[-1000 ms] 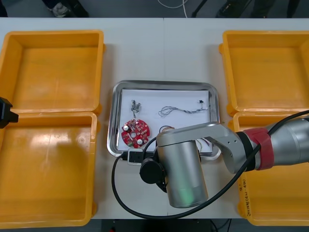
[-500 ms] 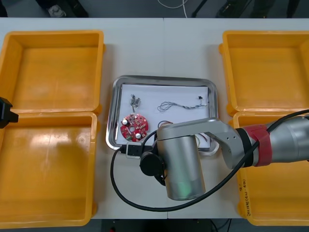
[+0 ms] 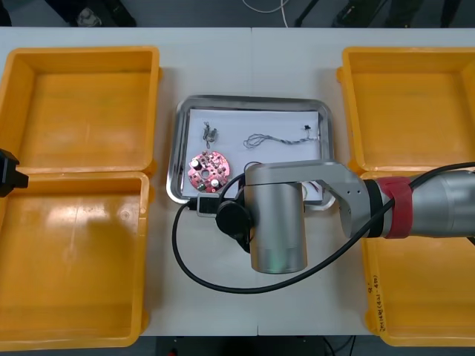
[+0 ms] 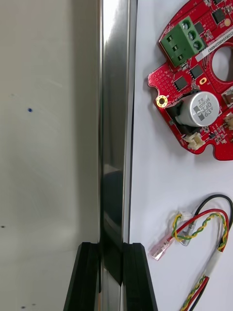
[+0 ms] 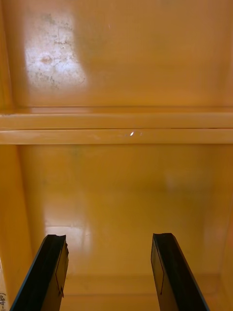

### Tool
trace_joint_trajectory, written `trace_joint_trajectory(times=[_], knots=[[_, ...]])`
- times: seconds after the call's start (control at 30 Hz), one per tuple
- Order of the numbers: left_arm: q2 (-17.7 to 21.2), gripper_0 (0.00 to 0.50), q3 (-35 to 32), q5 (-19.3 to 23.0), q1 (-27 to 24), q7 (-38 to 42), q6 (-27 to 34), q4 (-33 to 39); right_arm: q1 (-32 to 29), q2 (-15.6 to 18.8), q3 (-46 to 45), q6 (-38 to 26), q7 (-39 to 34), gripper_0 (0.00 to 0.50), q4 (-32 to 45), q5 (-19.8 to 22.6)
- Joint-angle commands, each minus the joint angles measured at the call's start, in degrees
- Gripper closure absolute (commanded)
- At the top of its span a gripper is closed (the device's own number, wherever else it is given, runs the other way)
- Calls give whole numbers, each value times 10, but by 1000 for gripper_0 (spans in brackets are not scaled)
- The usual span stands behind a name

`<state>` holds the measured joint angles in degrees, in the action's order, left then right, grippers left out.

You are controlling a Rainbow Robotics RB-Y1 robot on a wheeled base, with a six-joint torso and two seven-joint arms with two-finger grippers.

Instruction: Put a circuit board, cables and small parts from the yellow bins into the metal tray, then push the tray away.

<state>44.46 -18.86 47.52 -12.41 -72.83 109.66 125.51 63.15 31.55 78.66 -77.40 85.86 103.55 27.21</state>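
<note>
Right jaws clamp the metal tray point(image 4: 115, 121) rim, which runs straight ahead; left jaws apart.

Light table point(image 3: 252, 74) w/ centre seam, dark floor point(image 3: 200, 11) beyond far edge.

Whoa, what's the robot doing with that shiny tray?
The right gripper is pinching the near rim of the metal tray and has pushed it away across the table over the last second. Inside lie a red circuit board, cables and small metal parts. The left gripper waits open over a yellow bin at the table's left.
</note>
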Motion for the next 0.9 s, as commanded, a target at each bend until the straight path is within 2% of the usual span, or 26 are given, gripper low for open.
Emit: trace_joint_trajectory(times=[0.03,0.17,0.57,0.9], knots=[[25,0,-17,-6,7,-49,3,17,7,-3,-33,13,37,500,-27,-5],[25,0,-17,-6,7,-49,3,17,7,-3,-48,24,65,500,-48,-5],[25,0,-17,-6,7,-49,3,17,8,-3,-77,57,74,500,-90,-5],[25,0,-17,-6,7,-49,3,17,19,-1,-81,158,102,500,-150,-5]])
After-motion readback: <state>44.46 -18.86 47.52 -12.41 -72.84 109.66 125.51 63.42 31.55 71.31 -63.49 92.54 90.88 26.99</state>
